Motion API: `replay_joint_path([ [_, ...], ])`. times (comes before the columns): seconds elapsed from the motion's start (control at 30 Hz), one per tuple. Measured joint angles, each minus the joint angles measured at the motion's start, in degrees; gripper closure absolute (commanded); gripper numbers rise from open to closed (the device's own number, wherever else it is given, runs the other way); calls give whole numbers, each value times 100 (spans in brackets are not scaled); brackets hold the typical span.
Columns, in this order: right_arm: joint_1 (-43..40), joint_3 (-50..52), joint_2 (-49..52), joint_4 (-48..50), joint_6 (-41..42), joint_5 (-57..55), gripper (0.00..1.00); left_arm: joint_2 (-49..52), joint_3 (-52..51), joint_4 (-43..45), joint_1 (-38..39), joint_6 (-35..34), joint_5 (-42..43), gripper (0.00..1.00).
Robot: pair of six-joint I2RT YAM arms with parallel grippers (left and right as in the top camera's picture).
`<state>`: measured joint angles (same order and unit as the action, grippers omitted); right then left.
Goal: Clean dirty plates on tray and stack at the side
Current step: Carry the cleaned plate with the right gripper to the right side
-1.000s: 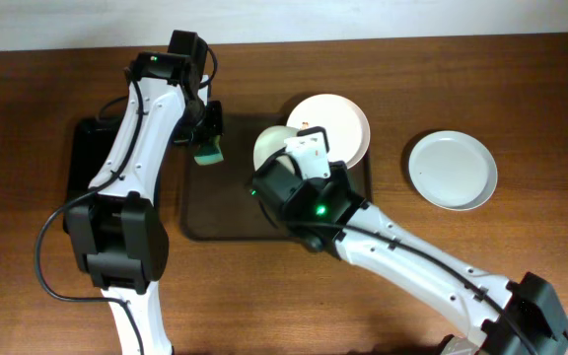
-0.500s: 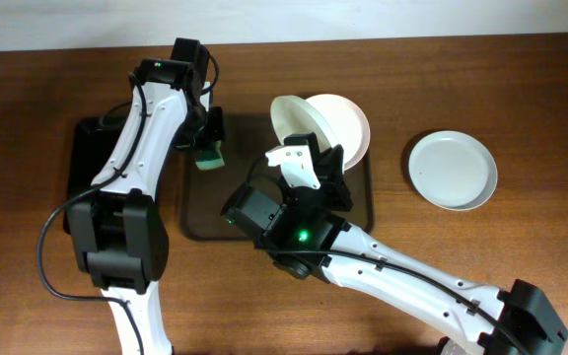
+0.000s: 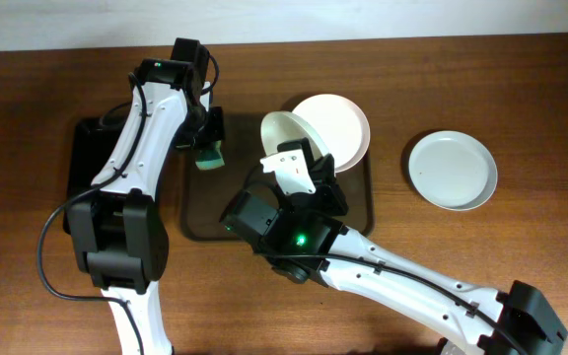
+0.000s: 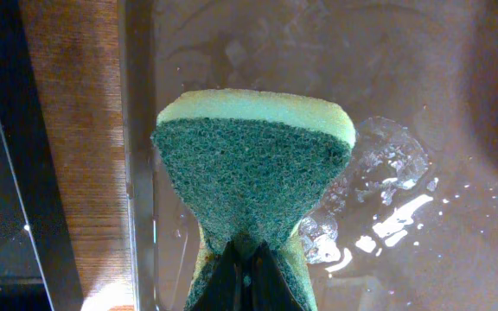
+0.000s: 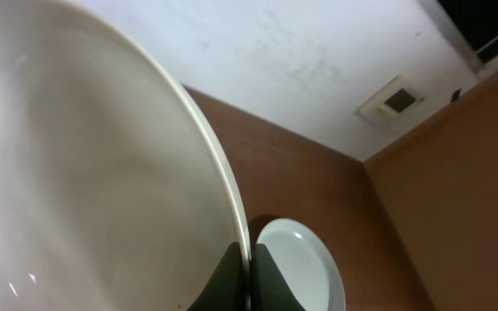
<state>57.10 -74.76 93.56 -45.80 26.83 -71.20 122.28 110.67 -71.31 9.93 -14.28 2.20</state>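
three plates counted. tilted plate [image 3: 280, 130] pinched at its rim by your right gripper [image 5: 247, 269], above the one tray [image 3: 215, 212]. second plate [image 3: 348, 123] lies at tray's far right corner. third plate [image 3: 452, 170] on table [image 3: 531, 89]. one sponge [image 4: 253, 164], clamped in your left gripper [image 4: 247, 278].

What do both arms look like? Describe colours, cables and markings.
The left arm and right arm have white shells, black joints and a small green light each. A black cable loops beside the left arm's base. Both show black fingers.
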Motion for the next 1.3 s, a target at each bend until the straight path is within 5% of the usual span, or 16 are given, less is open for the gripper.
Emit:
replay_joint_path([
  [0.6, -542, -2, -116, -758, 595, 1980, 96, 0, -2, 2, 0, 2, 0, 99],
  [0.9, -4297, -2, -782, -726, 824, 5880, 96, 0, -2, -2, 0, 2, 0, 99],
  [1.13, -6765, 9, -785, -866, 546, 6511, 96, 0, -7, -2, 0, 2, 0, 99],
  [1.3, -7388, 372, -527, -588, 245, 6306, 96, 0, -11, -2, 0, 2, 0, 99],
])
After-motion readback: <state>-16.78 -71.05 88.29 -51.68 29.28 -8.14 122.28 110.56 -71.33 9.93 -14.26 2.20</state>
